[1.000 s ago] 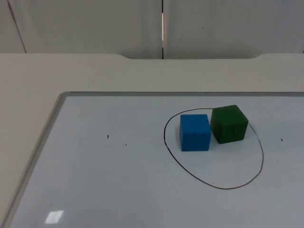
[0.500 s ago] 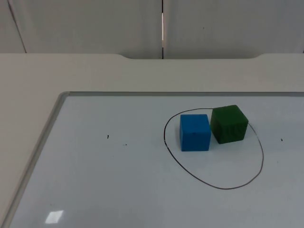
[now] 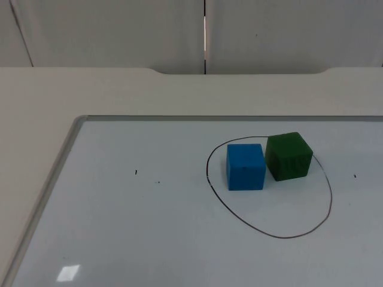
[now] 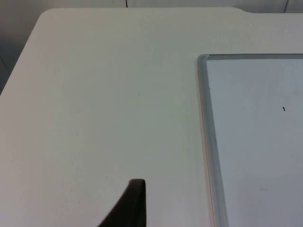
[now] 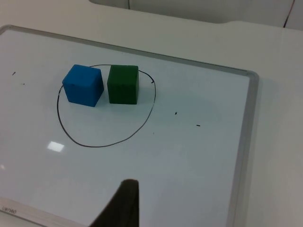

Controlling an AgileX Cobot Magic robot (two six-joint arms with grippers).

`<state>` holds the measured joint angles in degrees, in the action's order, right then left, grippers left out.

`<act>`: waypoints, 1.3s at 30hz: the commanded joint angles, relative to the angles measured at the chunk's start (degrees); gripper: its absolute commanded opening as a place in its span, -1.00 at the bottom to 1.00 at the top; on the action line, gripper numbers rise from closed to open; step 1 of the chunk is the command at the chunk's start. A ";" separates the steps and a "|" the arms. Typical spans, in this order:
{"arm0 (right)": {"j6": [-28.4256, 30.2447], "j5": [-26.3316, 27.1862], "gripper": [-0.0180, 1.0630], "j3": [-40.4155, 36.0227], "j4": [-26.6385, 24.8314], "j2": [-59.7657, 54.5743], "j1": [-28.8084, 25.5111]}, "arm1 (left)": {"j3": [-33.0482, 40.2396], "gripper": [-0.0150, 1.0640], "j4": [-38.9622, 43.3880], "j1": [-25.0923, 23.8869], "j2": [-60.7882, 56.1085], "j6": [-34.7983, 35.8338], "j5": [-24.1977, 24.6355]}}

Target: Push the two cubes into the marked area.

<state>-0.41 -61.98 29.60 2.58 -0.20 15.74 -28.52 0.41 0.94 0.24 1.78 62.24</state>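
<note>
Cubes sit exactly where they sat a second ago — nothing on the whiteboard (image 3: pixel 119 227) has shifted across the three top views. The blue cube (image 3: pixel 246 167) and the green cube (image 3: pixel 289 156) stand side by side, touching or very nearly so, both inside the hand-drawn black loop (image 3: pixel 272 234); the green one lies close to the loop's far right edge, though the right wrist view shows the line passing just beside it, not under it.

Judging from that, the pushing looks done and both arms appear to be waiting, pulled back off the board. A fingertip of the left gripper (image 4: pixel 128 208) hangs over the bare bench (image 4: pixel 94 94) beside the board's frame; a fingertip of the right gripper (image 5: pixel 120 208) hovers above the board's near part, well apart from the cubes. With one tip visible each, whether the jaws are open or closed cannot be told.
</note>
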 commanded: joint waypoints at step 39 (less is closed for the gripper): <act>-0.27 0.22 0.98 -0.13 0.27 0.20 -14.22 | 0.29 0.97 0.43 -0.28 -0.24 0.08 -0.68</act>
<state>-0.41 -61.98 29.60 2.58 -0.20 3.26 -28.52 0.41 0.94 0.24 1.78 62.24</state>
